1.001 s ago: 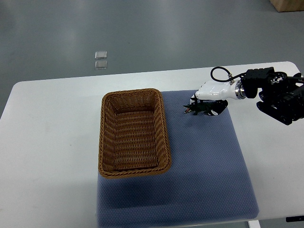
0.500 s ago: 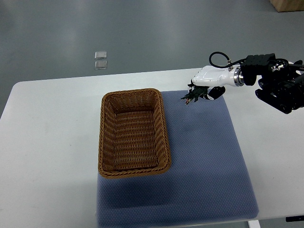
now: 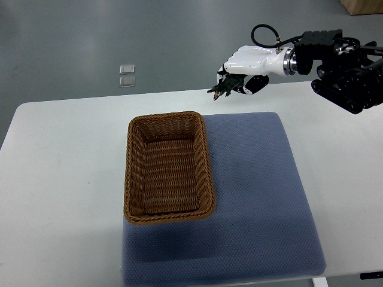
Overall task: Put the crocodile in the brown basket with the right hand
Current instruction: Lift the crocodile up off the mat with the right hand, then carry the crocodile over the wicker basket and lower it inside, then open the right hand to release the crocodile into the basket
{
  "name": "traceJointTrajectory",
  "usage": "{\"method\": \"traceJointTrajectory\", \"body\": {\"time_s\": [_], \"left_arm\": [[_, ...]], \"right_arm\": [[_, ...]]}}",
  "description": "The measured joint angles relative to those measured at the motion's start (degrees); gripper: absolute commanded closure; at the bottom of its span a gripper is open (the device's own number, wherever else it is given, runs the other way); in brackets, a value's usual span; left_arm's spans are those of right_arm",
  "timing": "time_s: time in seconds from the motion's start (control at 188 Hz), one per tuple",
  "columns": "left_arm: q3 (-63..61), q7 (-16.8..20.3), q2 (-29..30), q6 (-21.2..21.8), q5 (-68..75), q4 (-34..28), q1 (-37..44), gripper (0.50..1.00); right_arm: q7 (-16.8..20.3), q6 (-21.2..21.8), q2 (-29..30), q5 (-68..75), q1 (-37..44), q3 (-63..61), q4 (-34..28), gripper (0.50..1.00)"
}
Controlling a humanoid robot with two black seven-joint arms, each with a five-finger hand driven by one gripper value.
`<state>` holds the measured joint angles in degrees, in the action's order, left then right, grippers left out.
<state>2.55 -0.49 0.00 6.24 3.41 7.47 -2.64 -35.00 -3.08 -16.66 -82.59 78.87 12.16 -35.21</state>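
Where the crocodile (image 3: 222,89) hangs: you find it in the air over the far edge of the worktop (image 3: 60,179), beyond the far right corner of the brown basket (image 3: 128,173). It is not in the basket.
Right robot hand (image 3: 250,61): its fingers are curled down around the crocodile's rear half, and the snout end pokes out to the left past them.
Change, hand: a second ago you had it low over the far right part of the mat (image 3: 257,185). Half a second ago it was at the mat's far edge. Now it is further left and higher in the picture, past the mat.
Change, crocodile: it has travelled with the hand in the same grip, snout still pointing left.
Change, rest: the basket and mat lie as they did.
Brown basket: a rectangle of woven wicker with rounded corners, sloping walls and a ribbed floor. It stands on the mat's left part, with its left side along the mat's left edge.
Mat: blue-grey with a fine dimpled surface, lying flat, with rounded corners.
Worktop: white and smooth, with rounded corners.
Crocodile build: small, dark green, with a spiky outline. Finer detail is too small for you to read.
Hand build: a glossy white shell with dark parts under the fingers and a silver ring at the wrist.
Arm (image 3: 347,72): black and blocky, coming in from the right edge. A black cable (image 3: 261,31) loops above the wrist.
Floor (image 3: 179,36): grey and smooth, with a dull sheen. Two small clear squares (image 3: 127,75) lie beyond the worktop, and the corner of a brown box (image 3: 362,6) shows at top right.
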Motion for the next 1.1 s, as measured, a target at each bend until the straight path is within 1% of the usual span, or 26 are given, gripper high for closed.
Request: {"method": "traceJointTrajectory", "body": {"time_s": [0.213,0.506,0.607,0.713,0.793,0.836,0.862,0.889,0.905,0.942,0.99,1.102], "left_arm": [[0.0,0.0,0.0,0.0,0.0,0.0,0.0,0.5],[0.05,0.0,0.0,0.0,0.03,0.02,-0.01,0.5],[-0.03,0.0,0.0,0.0,0.03,0.02,0.0,0.5],[-0.08,0.0,0.0,0.0,0.03,0.01,0.0,0.5],[-0.13,0.0,0.0,0.0,0.03,-0.06,0.0,0.5],[-0.14,0.0,0.0,0.0,0.01,-0.07,0.0,0.5],[-0.15,0.0,0.0,0.0,0.0,-0.08,-0.01,0.5],[-0.15,0.0,0.0,0.02,-0.02,-0.08,-0.02,0.5],[-0.15,0.0,0.0,0.04,-0.02,-0.08,-0.02,0.5],[-0.15,0.0,0.0,0.06,-0.02,-0.09,-0.02,0.5],[-0.15,0.0,0.0,0.09,-0.03,-0.09,-0.02,0.5],[-0.13,0.0,0.0,0.09,-0.06,-0.09,-0.01,0.5]], "right_arm": [[0.0,-0.04,0.21,0.11,0.12,-1.75,-5.6,0.975],[-0.01,-0.41,3.49,0.09,-0.19,-3.05,-13.41,0.971],[0.0,-0.43,5.04,0.04,-0.31,-3.08,-14.76,0.965],[0.0,-0.45,6.79,-0.07,-0.8,-3.08,-15.04,0.946],[0.0,-0.47,7.68,-0.21,-1.77,-3.07,-15.06,0.92],[0.0,-0.5,8.18,-0.31,-2.37,-3.05,-15.05,0.887],[0.0,-0.5,8.5,-0.4,-2.67,-3.02,-15.04,0.857],[0.0,-0.53,8.81,-0.49,-2.96,-2.99,-14.99,0.842],[0.0,-0.55,8.99,-0.54,-3.12,-2.98,-14.94,0.822],[0.0,-0.62,9.35,-0.63,-3.49,-2.96,-14.79,0.807],[0.0,-0.94,9.67,-0.71,-3.97,-2.95,-14.65,0.769],[0.0,-2.32,9.85,-0.81,-4.98,-2.8,-14.42,0.72]]}}
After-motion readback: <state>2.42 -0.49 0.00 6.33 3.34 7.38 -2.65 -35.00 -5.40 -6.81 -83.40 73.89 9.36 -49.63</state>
